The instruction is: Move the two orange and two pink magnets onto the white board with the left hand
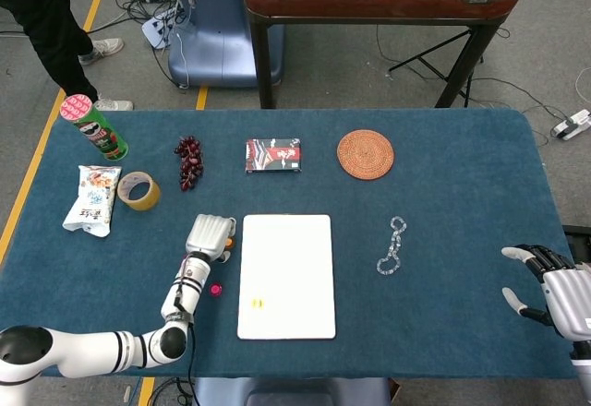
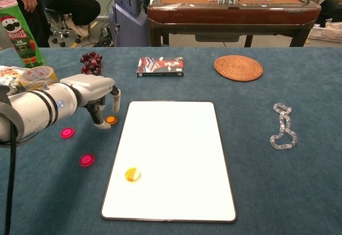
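One orange magnet (image 2: 132, 174) already lies on the white board (image 2: 176, 139), toward its near-left corner, well nearer the camera than the left hand (image 2: 98, 92). Two pink magnets sit on the blue worktop (image 2: 299, 192), off the board: one (image 2: 87, 159) nearer than the hand, the other (image 2: 67, 132) to its left. The second orange magnet (image 2: 111, 119) lies just under the hand's fingertips (image 2: 100, 123), beside the board's left edge. The fingers reach down around it, slightly apart, and nothing looks gripped yet; whether a tip touches the magnet I cannot tell.

The main risk, as I judge it, is the thin flat disc: fingers closing on the cloth may skid it away or push it under the board's rim instead of lifting it. A weak pinch could drop it short of the board. The hand's sweep could also nudge the board.

The right hand (image 1: 554, 288), far right, hangs with fingers spread, holding nothing.
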### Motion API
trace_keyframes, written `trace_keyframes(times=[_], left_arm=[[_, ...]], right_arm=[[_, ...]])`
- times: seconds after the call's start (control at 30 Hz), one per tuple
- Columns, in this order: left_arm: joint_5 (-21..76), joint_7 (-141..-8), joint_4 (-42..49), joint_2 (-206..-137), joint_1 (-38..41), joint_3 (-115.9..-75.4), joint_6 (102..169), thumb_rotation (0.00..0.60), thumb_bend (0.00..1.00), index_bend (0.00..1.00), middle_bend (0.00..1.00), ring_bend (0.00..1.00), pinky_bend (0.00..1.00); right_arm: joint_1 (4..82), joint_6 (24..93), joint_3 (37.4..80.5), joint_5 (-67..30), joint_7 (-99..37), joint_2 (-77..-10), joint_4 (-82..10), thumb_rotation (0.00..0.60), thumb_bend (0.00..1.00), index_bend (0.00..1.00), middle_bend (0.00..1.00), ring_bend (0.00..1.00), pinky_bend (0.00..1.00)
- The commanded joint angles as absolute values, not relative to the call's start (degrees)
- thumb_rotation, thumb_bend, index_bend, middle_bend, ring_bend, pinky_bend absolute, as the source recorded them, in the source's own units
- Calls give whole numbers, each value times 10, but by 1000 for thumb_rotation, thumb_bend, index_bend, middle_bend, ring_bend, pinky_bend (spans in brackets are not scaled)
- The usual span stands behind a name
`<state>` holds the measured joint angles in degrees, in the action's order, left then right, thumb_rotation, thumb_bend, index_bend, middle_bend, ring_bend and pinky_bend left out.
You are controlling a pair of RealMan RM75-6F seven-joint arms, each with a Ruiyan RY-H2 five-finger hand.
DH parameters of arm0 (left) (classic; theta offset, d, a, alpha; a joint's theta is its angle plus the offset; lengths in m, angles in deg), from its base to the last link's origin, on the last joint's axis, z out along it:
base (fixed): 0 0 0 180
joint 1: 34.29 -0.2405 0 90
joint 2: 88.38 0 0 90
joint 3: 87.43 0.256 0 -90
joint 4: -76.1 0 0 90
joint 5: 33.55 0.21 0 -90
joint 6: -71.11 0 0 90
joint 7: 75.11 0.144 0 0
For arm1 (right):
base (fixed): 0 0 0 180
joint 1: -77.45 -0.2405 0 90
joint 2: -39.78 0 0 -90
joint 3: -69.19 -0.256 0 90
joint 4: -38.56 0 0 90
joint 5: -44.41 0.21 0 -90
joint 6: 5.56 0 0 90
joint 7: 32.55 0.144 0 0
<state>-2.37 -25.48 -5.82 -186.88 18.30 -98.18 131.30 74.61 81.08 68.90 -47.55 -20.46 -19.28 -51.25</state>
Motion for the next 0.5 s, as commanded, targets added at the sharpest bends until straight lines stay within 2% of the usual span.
trace_keyframes(times=[0.03, 0.5], left_arm=[[-27, -254, -53, -1872, 185, -981, 1313, 600, 258, 535, 1000, 1000, 1000], [-50, -250, -42, -1879, 194, -984, 1307, 600, 264, 542, 1000, 1000, 1000]], right_arm=[[746, 811, 689, -475, -204, -193, -512, 600, 261, 280, 287, 228, 329], [745, 809, 689, -475, -201, -192, -511, 600, 261, 280, 287, 228, 329]])
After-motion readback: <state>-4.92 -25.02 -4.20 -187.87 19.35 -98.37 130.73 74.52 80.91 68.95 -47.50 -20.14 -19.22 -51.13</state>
